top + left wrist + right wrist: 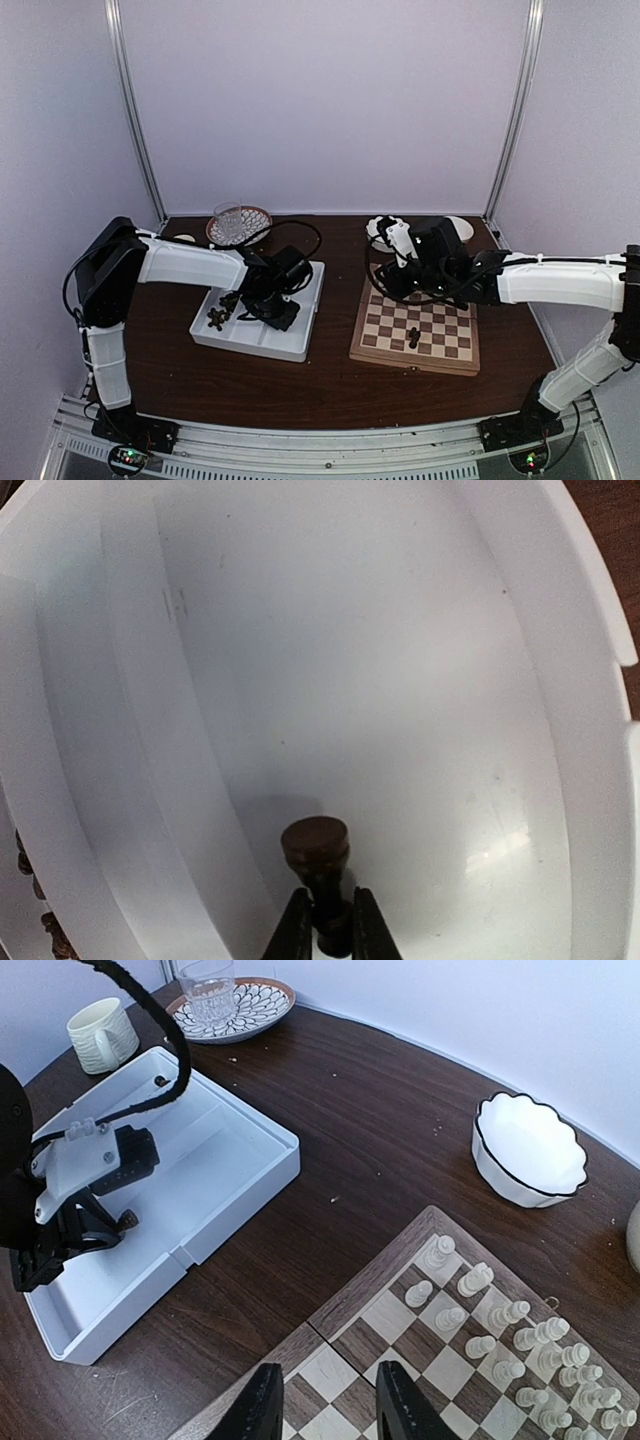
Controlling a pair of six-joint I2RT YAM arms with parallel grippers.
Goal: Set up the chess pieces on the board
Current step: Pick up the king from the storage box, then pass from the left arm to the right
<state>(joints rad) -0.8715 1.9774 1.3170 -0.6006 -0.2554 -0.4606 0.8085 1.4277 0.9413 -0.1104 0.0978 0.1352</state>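
Dark brown wooden chess pieces (216, 318): loose cluster in the left end compartment of the white rectangular divided tray (292, 345), left of centre on the dark table (300, 390). Lone dark piece (414, 340) stands on the square wooden chessboard (412, 363), near its front edge (light and dark checks, tan border). Left gripper (332, 912) down inside the tray's big compartment, fingers pressed onto the stem of a single dark chessman (316, 844), its round disc end pointing away from the fingers; whether it touches the tray floor, cannot tell. Faint marks on that floor, too blurred to read. Right gripper (325, 1400) hangs over a corner of the board, fingers spread, nothing between them. Pale cream chessmen (520, 1350) crowd one edge of the board. White scalloped bowl (528, 1148) on the table beyond the board, well apart from it
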